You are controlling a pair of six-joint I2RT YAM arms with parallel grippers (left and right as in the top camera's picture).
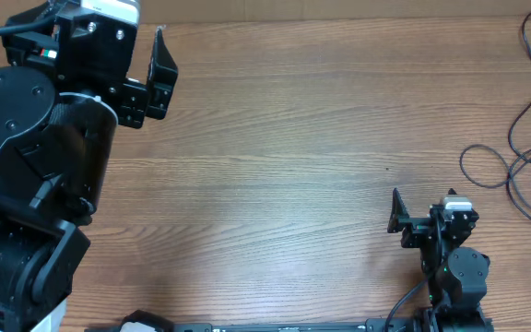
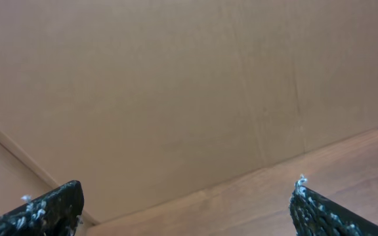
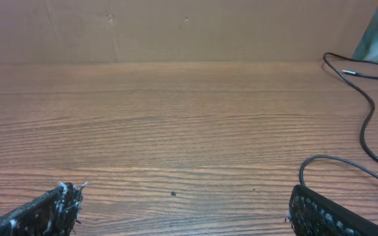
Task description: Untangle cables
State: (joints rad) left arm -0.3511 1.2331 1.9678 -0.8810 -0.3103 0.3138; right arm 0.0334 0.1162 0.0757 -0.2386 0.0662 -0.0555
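Note:
The cables are thin black cords lying in loose overlapping loops at the table's far right edge, with one strand running up toward the back corner. In the right wrist view, a cable strand with a small plug end curves along the right, and a loop lies just beyond the right finger. My right gripper is open and holds nothing, low near the front edge, left of the cables. My left gripper is open too, raised at the back left, far from them.
A brown cardboard wall stands behind the wooden table. A blue-green post rises at the back right corner. The bulky left arm covers the table's left side; the right arm's base sits at the front edge.

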